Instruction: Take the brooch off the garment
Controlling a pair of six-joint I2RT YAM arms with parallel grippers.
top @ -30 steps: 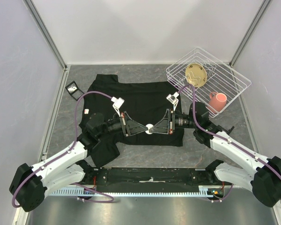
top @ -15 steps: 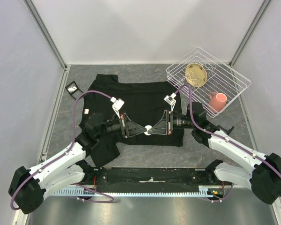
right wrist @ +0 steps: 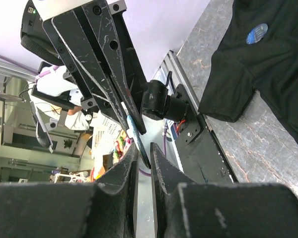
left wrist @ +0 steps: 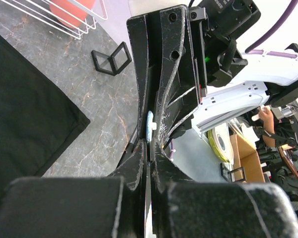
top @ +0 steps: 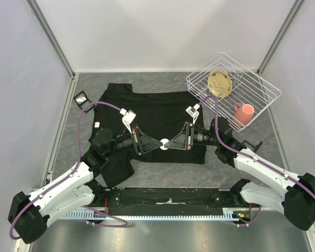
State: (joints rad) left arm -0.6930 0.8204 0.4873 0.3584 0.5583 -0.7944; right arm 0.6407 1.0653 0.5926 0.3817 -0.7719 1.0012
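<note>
Brooch (top: pixel 163 143) slightly further left (off garment (top: pixel 157 107))

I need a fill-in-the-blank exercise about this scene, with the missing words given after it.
1. The ___ cup lies in the wire basket.
2. The basket stands on the robot's ___ side of the table.
3. The left gripper and the right gripper meet over the ___ T-shirt.
4. A small round disc sits between the two ___.
Missing words: pink; right; black; grippers.

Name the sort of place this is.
Probably a robotics lab cell: panel walls enclose a table, two robot arms stand bolted at its edge, a black T-shirt and wire basket laid out.
</note>
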